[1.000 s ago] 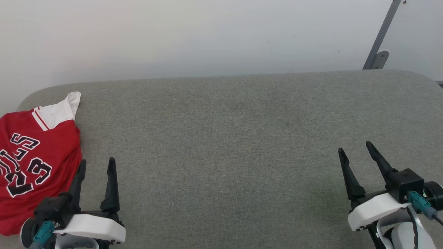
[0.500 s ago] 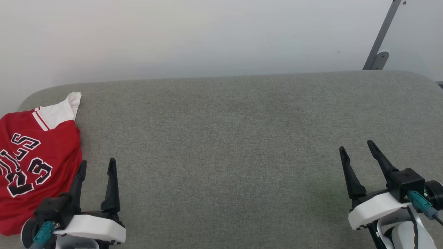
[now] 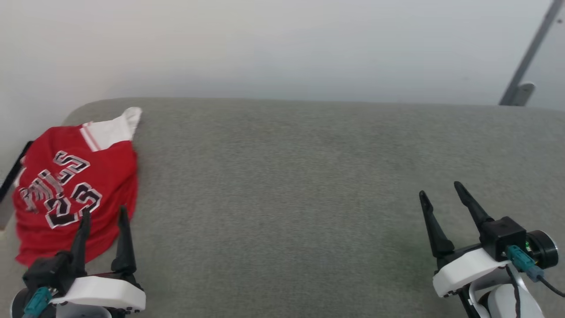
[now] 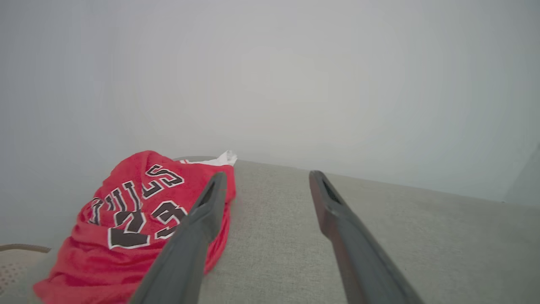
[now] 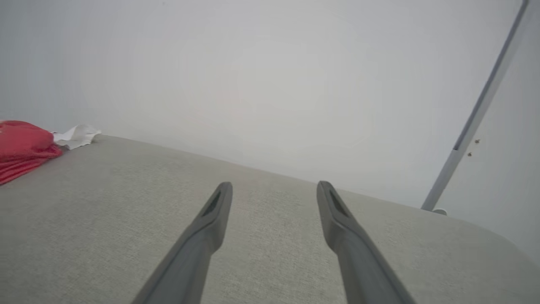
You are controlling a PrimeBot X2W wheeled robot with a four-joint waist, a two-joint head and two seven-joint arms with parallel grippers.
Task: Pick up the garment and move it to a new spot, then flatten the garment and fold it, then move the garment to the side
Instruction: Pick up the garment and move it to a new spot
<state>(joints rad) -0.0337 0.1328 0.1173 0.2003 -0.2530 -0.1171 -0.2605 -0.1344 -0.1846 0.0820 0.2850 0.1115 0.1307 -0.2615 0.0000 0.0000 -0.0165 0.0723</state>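
In the head view, the garment point(image 3: 75, 185) is lying in a rumpled heap at the far left end of the grey table point(image 3: 282, 198). Its red side is facing up, showing the black lettering and the "23", and one white sleeve point(image 3: 115, 129) is pointing toward the pale wall point(image 3: 282, 44). The left claw point(image 3: 104, 210) is sitting at the lower left with its two dark fingers spread apart and nothing between them. Their tips are overlapping the garment's near right edge. This view is slightly blurred, so I cannot tell whether they are touching the cloth. The right claw point(image 3: 440, 188) is sitting at the lower right over bare fabric, well apart from the garment. Its fingers are likewise parted and gripping nothing. A grey metal bar point(image 3: 525, 57) is leaning against the wall at the upper right.

In the left wrist view, the left claw point(image 4: 266, 174) is gaping wide over the table point(image 4: 422, 236). One of its fingers is crossing in front of the garment point(image 4: 126, 228), whose lettering is facing the camera.

In the right wrist view, the right claw point(image 5: 274, 184) is standing open and empty above the table point(image 5: 126, 202). The garment point(image 5: 21, 143) is showing at the far left edge, with its white sleeve point(image 5: 76, 134) just beyond the red cloth. The metal bar point(image 5: 485, 101) is rising at the right.
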